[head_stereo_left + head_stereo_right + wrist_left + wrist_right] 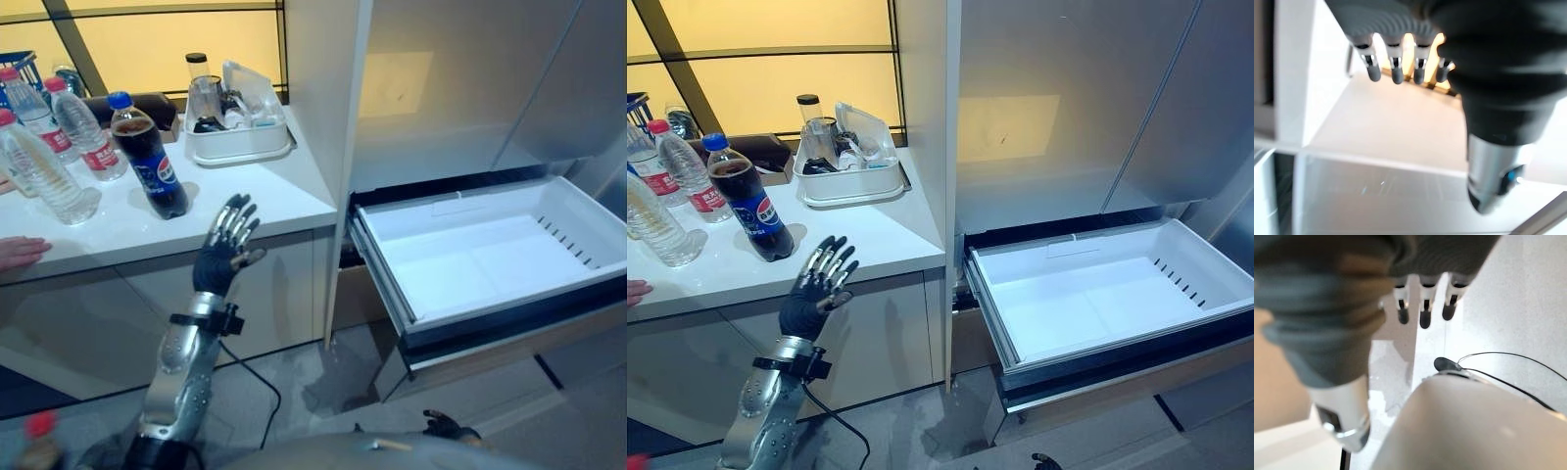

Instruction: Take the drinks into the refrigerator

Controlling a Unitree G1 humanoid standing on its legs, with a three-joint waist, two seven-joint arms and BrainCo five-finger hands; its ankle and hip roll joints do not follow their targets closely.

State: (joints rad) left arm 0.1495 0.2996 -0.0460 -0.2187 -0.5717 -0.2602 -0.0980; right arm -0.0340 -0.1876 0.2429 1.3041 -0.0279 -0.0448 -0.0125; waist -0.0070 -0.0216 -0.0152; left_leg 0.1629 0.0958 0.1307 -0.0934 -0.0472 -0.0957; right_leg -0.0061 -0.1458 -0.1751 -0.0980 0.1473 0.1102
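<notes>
Hovering open-fingered left hand (227,250) near cola bottle (149,157), water bottles (44,162) beside, freezer drawer (490,257) open

We see the right hand (1422,298) with silver, dark-tipped fingers (1424,311) straight and relaxed, holding nothing; pale grey speckled floor (1508,308) lies beyond the fingertips.

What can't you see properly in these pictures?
- Water bottles: the ones at the back are cut off by the left eye view's left edge, so their number is unclear.
- White tray on the counter: its contents crowd together, too small to name.
- Refrigerator drawer: its near right corner is cut off by the edge.
- Person's hand: cut off by the edge.
- Right hand: blurred, holding nothing.
- Left hand: open in front of the counter's edge below the cola bottle.
</notes>
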